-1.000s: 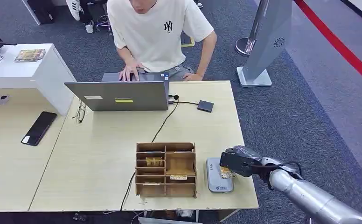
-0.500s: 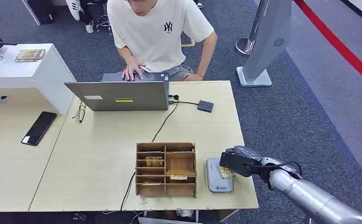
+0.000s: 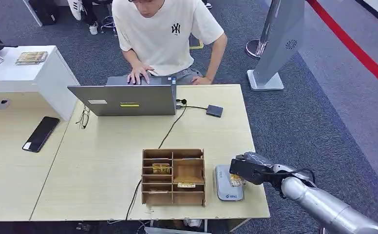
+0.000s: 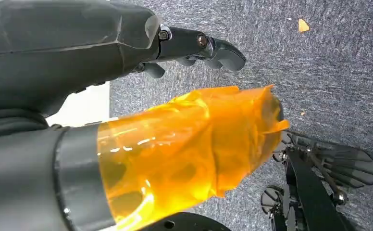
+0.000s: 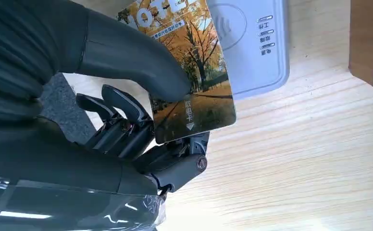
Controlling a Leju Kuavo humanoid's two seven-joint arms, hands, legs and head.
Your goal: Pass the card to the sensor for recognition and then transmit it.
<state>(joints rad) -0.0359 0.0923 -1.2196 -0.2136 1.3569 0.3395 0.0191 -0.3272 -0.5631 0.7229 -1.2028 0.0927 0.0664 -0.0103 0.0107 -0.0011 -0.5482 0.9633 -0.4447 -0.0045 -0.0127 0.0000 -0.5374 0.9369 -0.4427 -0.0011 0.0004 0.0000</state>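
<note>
My right hand pinches a card printed with autumn trees, thumb on its face and fingers beneath. The card hovers over the right edge of the grey-blue sensor pad, which lies flat on the table to the right of the wooden organizer; whether card and pad touch I cannot tell. In the right wrist view the pad lies just beyond the card. My left hand hangs over grey carpet, its thumb wrapped in orange film and its fingers stretched out with nothing in them.
A wooden organizer with cards in its slots stands left of the pad. A person types on a laptop at the table's far side. A cable runs to the organizer. A phone and glasses lie at the left. The table edge is just in front of the pad.
</note>
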